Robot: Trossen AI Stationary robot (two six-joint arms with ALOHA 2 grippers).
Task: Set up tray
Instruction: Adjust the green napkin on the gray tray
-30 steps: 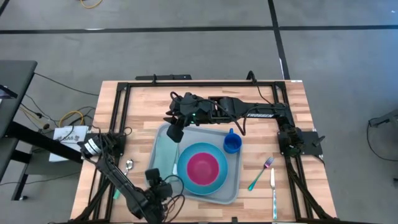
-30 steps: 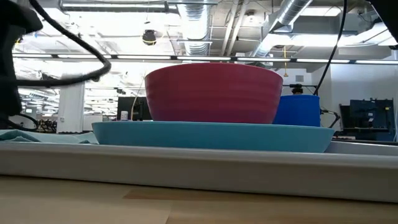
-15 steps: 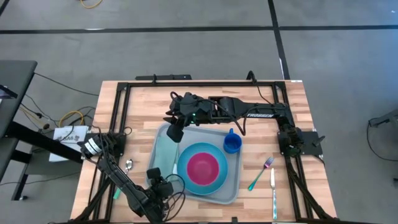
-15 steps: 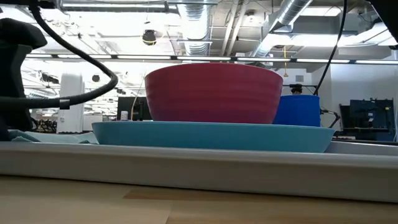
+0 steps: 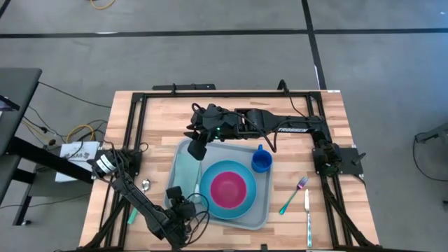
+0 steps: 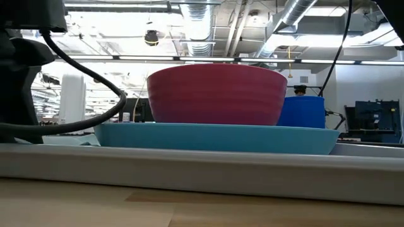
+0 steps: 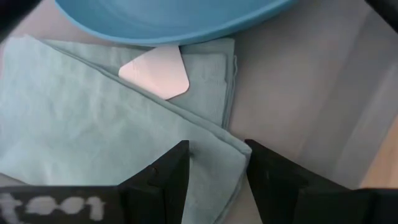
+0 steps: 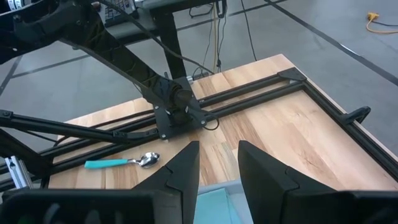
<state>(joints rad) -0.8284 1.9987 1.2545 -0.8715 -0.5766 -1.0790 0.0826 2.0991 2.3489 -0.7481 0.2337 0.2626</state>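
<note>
The grey-blue tray [image 5: 260, 210] lies mid-table. On it stand a blue plate [image 5: 248, 204] bearing a pink bowl [image 5: 228, 189], a blue cup [image 5: 262, 161] and, along its left side, a folded light-teal napkin [image 5: 183, 168]. My left gripper [image 5: 180, 204] is open, low over the napkin's near end; its fingers straddle a folded corner [image 7: 217, 149] beside a white tag [image 7: 155, 71]. My right gripper [image 5: 197, 148] hangs open above the tray's far left corner with nothing between its fingers [image 8: 186, 165]. My left gripper slants down over the napkin's near corner [image 7: 227, 158], one finger on each side of it. I cannot tell whether the fingertips touch the cloth. The napkin lies flat on the tray.
A teal-handled spoon [image 5: 138, 196] lies on the wood left of the tray. A teal fork [image 5: 294, 194] and a knife [image 5: 307, 217] lie to its right. Black frame rails [image 5: 136, 133] run along the table's sides and far edge.
My left gripper has sunk toward the napkin's near end and edged over the tray's near left corner; in the low view its arm now fills more of the left side. The right arm and the things on the tray have kept still.
</note>
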